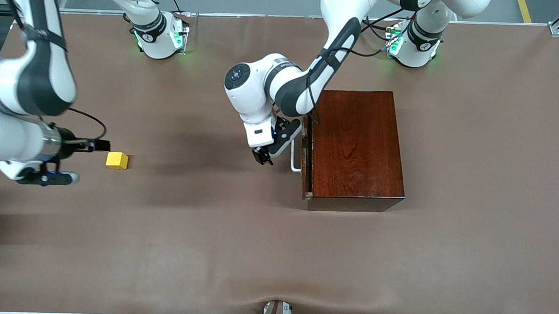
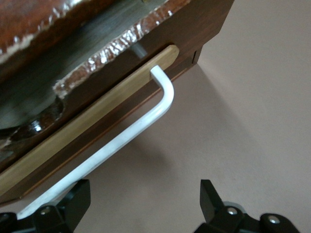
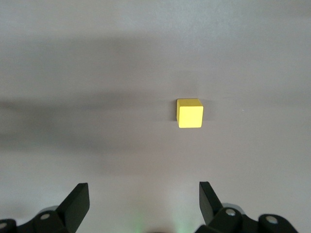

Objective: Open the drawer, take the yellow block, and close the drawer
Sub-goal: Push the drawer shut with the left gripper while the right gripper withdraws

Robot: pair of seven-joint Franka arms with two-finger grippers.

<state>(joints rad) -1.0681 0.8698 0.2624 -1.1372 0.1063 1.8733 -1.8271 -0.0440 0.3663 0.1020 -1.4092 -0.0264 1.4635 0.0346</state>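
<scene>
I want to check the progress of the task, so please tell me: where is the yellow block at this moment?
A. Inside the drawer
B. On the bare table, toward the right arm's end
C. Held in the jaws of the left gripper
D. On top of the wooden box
B: the yellow block lies on the bare table toward the right arm's end, apart from the wooden box, and no gripper holds it.
</scene>
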